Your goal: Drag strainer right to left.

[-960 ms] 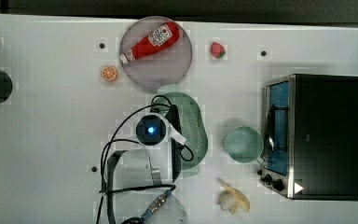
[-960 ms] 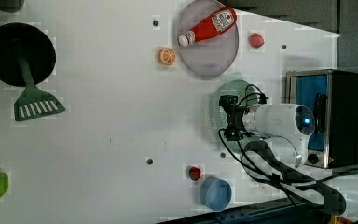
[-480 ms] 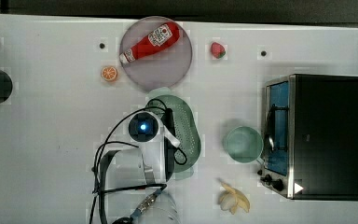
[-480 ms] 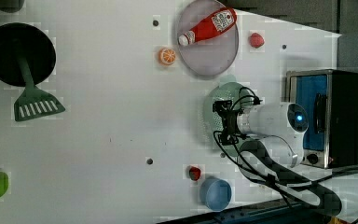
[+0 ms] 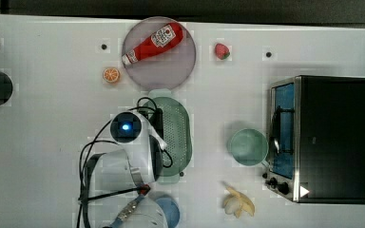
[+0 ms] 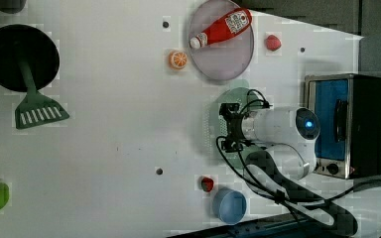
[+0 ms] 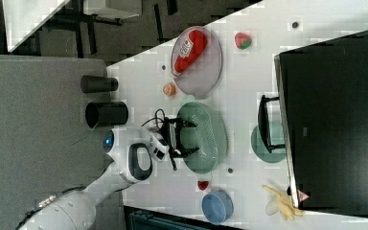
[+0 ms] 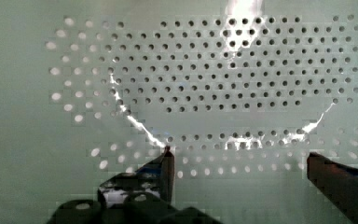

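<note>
strainer (image 5: 178,137) half under the arm

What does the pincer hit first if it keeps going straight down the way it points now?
The strainer. The open pincer points into its perforated inside, fingers spread just above the holes. Most likely the perforated bottom comes first, though how close it sits is unclear.
</note>
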